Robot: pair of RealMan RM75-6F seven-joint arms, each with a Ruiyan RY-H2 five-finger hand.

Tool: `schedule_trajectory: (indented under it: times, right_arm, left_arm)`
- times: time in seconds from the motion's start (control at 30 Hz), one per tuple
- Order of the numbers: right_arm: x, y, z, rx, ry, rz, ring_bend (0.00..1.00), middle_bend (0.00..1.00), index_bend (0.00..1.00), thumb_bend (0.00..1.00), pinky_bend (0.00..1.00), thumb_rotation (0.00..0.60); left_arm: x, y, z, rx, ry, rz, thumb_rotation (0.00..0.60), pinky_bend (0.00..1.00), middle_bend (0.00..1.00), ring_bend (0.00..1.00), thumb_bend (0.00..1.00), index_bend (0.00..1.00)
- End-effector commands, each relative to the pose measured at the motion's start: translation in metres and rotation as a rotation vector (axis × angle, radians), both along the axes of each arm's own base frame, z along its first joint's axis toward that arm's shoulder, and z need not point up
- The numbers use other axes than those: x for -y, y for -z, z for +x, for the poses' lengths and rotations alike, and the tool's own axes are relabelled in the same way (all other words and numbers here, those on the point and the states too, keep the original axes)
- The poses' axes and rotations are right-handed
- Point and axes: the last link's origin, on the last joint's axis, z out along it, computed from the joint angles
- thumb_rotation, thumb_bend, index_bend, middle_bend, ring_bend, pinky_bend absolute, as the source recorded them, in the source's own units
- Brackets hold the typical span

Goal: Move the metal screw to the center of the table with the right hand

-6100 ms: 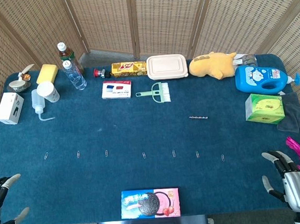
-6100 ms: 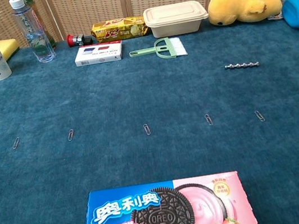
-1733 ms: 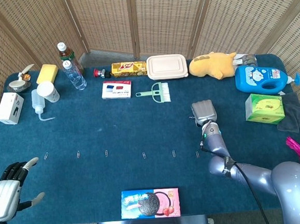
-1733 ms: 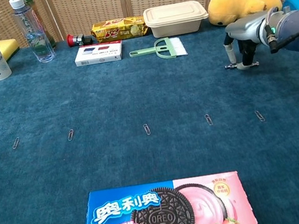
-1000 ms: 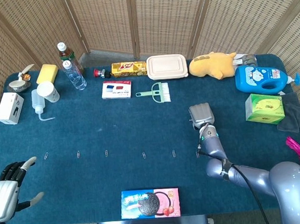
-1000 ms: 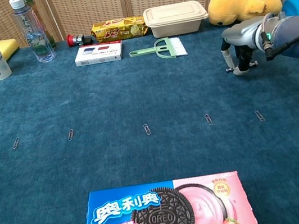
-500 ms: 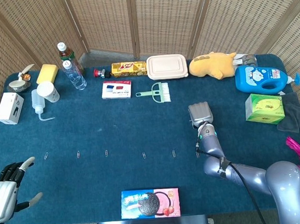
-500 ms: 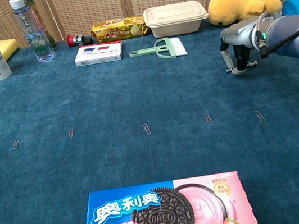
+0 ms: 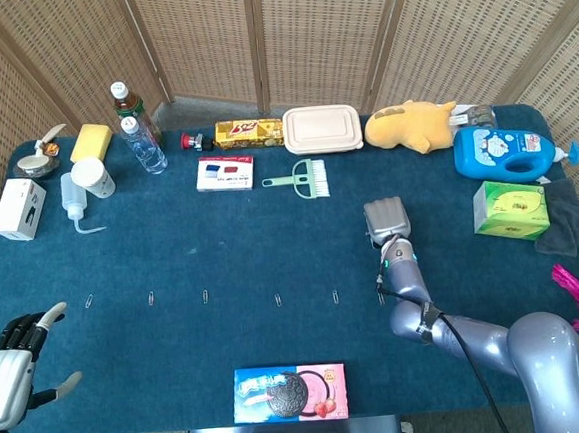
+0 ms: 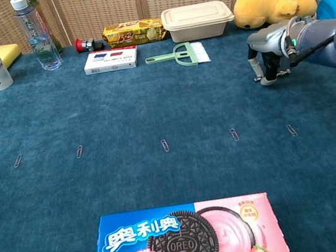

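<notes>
The right hand (image 10: 266, 53) is palm down over the blue desk (image 9: 221, 232), right of the middle, fingers (image 10: 267, 75) curled down pinching the screw (image 10: 282, 72), which looks to lie on the cloth. The left hand (image 9: 6, 374) waits by the near left corner, fingers spread, holding nothing

The right hand (image 9: 387, 221) is lowered back-up onto the blue counter (image 9: 221, 232), at four o'clock from the green brush (image 9: 302, 177). The left hand (image 9: 9, 371) waits at the counter's seven o'clock corner, fingers (image 9: 47, 316) apart.
</notes>
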Motion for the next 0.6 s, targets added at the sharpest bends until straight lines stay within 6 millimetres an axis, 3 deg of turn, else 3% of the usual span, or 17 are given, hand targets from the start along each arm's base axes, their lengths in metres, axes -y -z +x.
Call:
schedule_trajectory:
  times: [0.03,0.6]
  right_arm:
    - [0.000,-0.001,0.001,-0.001,0.001,-0.002,1.00,0.91,0.60,0.38,1.00,0.600]
    - [-0.004,-0.021,0.011,0.106,0.010,0.012,1.00,0.91,0.65,0.42,1.00,0.600]
  left_arm:
    - [0.000,0.000,0.000,0.000,0.000,-0.001,0.600,0.14,0.25,0.17,0.20,0.10]
    - [0.001,-0.001,0.000,0.000,0.000,0.004,0.600,0.14,0.25,0.17,0.20,0.09]
